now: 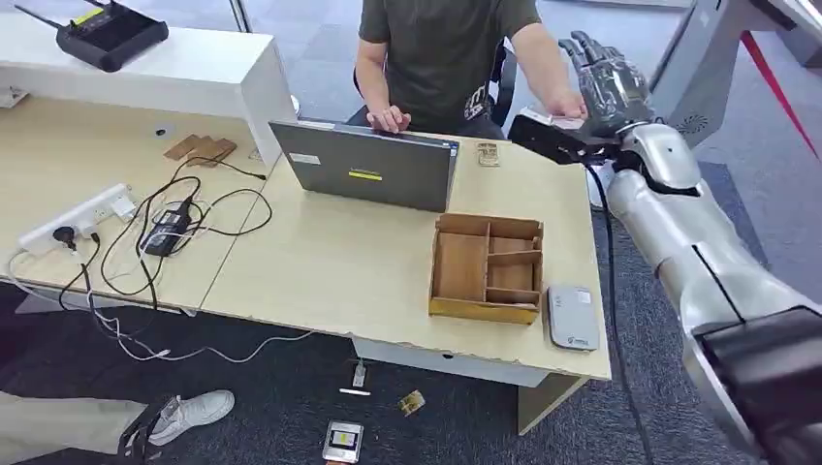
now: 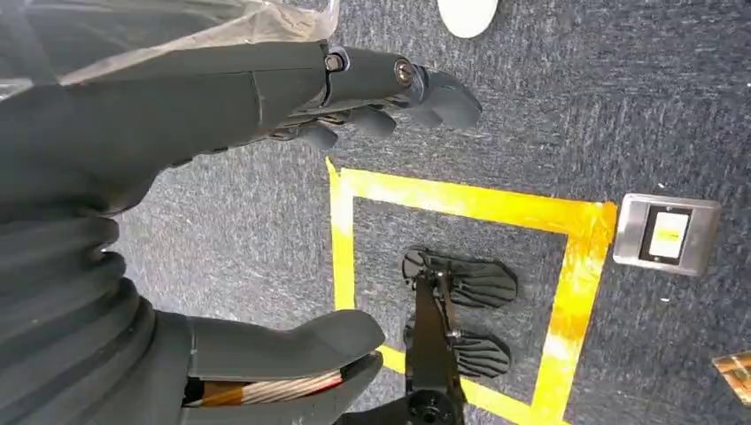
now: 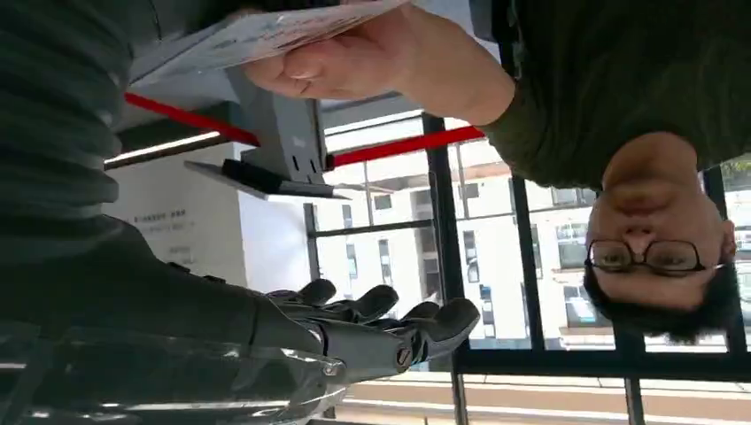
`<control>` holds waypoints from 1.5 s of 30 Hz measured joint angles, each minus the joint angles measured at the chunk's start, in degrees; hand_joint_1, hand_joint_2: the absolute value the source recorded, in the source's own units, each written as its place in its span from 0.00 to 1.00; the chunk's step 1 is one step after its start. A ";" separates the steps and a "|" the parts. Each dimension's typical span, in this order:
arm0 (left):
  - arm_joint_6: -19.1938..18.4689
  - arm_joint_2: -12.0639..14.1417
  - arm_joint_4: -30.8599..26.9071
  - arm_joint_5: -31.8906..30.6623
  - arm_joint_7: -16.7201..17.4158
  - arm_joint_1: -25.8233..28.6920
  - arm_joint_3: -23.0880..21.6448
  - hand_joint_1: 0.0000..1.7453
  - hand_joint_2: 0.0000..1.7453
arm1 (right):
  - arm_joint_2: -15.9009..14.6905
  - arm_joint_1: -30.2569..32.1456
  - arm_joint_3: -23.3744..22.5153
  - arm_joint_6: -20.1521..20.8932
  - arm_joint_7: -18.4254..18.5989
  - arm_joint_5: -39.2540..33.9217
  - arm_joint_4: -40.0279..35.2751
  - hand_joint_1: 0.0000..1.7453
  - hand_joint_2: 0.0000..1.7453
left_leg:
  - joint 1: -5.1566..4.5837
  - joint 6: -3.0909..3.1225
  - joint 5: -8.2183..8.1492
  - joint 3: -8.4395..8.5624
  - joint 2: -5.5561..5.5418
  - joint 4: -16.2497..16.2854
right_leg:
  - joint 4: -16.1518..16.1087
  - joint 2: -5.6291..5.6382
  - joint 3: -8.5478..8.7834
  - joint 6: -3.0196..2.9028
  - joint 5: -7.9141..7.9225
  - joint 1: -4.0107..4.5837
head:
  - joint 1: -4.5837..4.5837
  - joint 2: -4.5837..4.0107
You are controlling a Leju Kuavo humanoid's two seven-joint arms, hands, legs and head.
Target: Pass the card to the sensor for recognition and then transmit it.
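Card (image 3: 257, 34) — one, pale and flat, seen in the right wrist view pinched in a person's hand (image 3: 345, 57), close beside the grey cover of the robot's right wrist; whether the robot's thumb touches it cannot be told. Right hand (image 1: 603, 76) is raised above the far right corner of the table (image 1: 330, 262), its fingers (image 3: 390, 319) stretched out and slightly apart, closing on nothing. The person sits behind the far edge; one of their hands (image 1: 565, 102) is just beside the robot's right wrist, the other (image 1: 390, 118) rests behind the laptop. Left hand (image 2: 221, 97) hangs over grey carpet, fingers loosely extended and apart from the thumb, nothing held. One grey sensor (image 1: 572, 316) lies flat at the near right corner of the table, just beside one wooden divided tray (image 1: 487, 267), which sits towards the near edge. One laptop (image 1: 366, 165) stands open at the far edge, its lid facing the robot. One small pale item (image 1: 488, 153) lies at the far edge between laptop and right hand — too small to identify. One white power strip (image 1: 78, 215) with tangled black cables lies at the left end. One black router (image 1: 109, 32) sits on the white raised shelf at the far left corner. On the floor: one yellow tape square (image 2: 460, 204) and one metal floor socket (image 2: 667, 235).
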 joint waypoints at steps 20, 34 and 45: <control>0.57 -0.42 0.02 -0.04 -0.37 -0.08 -0.02 0.00 1.00 | 0.28 1.38 1.67 6.35 2.82 2.05 1.55 1.00 1.00 | 0.00 0.00 0.00 0.00 0.02 0.02 | 0.00 0.00 -0.02 -0.02 0.01 0.00 | 0.00 0.00; 0.81 -0.44 0.02 0.55 -1.40 0.11 -0.02 0.00 1.00 | -0.57 1.56 0.64 7.39 2.62 -1.05 2.12 1.00 1.00 | 0.00 0.00 0.00 -0.01 0.02 0.02 | -0.01 0.00 -0.03 -0.02 0.01 0.00 | 0.00 0.00; 1.01 0.09 0.04 2.47 -3.04 2.12 0.06 0.00 1.00 | -5.18 4.37 -6.11 4.92 2.01 -4.13 1.99 1.00 1.00 | 0.00 0.01 -0.01 -0.01 0.01 0.02 | -0.07 0.00 -0.01 -0.01 0.02 0.00 | 0.00 0.00</control>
